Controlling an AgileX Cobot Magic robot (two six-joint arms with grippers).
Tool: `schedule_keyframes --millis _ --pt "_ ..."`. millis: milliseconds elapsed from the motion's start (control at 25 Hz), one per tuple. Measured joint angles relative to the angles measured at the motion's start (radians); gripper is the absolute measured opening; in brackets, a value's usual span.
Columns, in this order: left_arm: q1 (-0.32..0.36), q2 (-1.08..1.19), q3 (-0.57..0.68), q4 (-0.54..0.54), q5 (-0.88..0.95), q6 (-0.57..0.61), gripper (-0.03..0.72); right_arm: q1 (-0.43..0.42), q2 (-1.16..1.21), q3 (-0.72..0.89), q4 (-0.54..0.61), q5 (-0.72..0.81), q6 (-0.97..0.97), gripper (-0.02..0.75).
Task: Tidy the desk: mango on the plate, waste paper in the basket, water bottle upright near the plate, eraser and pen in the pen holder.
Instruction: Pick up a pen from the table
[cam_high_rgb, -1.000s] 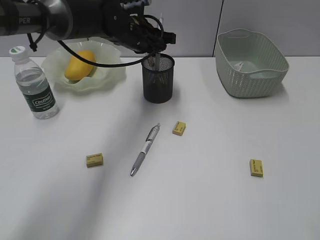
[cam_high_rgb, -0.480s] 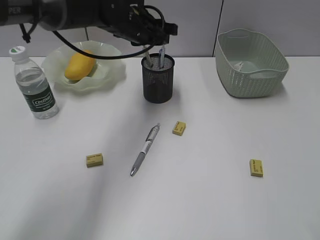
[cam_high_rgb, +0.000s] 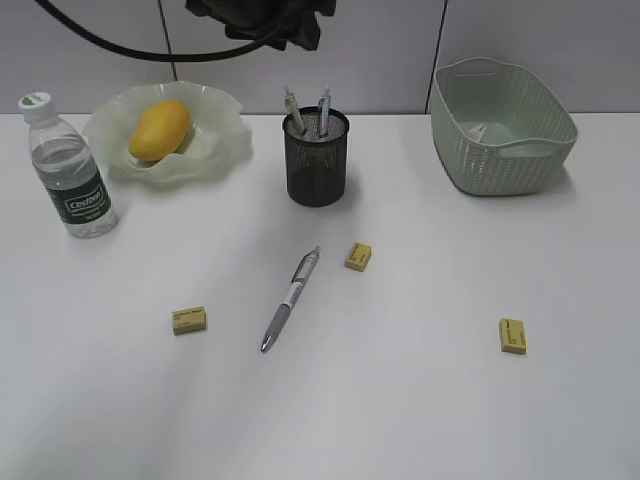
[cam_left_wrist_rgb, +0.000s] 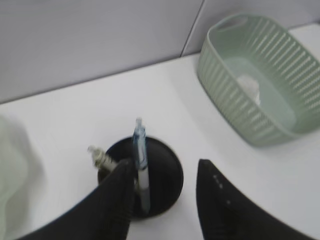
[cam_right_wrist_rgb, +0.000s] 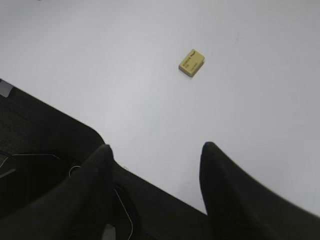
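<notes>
The left gripper (cam_left_wrist_rgb: 162, 192) hangs just above the pen holder (cam_high_rgb: 317, 158), its two dark fingers (cam_left_wrist_rgb: 220, 200) spread apart with nothing between them. From its wrist camera you look down at a slant into the black mesh cup, where two pens stand: a blue-tinted pen (cam_left_wrist_rgb: 140, 167) leaning near the middle and a pale pen (cam_left_wrist_rgb: 101, 159) tilted out over the rim. In the exterior view only a bit of the arm shows at the top edge, above and a little left of the cup.

The right gripper (cam_right_wrist_rgb: 155, 155) hovers high over the front edge of the desk (cam_high_rgb: 420, 400), its fingers likewise held wide and empty, with one yellow eraser (cam_right_wrist_rgb: 191, 62) lying on the white top beyond them.

Out from the cup, a silver pen (cam_high_rgb: 291, 298) lies loose on the desk in front of it, slanted, with a small yellow eraser (cam_high_rgb: 358, 256) just to its right. Another eraser (cam_high_rgb: 189, 319) sits to the left of the pen, and a third (cam_high_rgb: 513, 335) lies well off to the right.

To the left at the back, the mango (cam_high_rgb: 160, 129) rests in the wavy-rimmed plate (cam_high_rgb: 225, 150). The water bottle (cam_high_rgb: 68, 172) stands upright just beside the plate, at its near left. At the back right stands the basket (cam_high_rgb: 505, 160), and the waste paper (cam_left_wrist_rgb: 248, 86) lies inside it on the bottom.
</notes>
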Motion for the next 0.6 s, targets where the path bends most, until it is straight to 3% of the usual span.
schedule_keyframes --millis 360,600 --pt "0.0 -0.07 -0.001 0.152 0.546 0.057 0.489 0.0 0.0 0.0 0.0 0.0 0.0 0.439" --pt "0.0 -0.106 0.037 0.188 0.593 0.058 0.505 0.0 0.0 0.0 0.0 0.0 0.0 0.439"
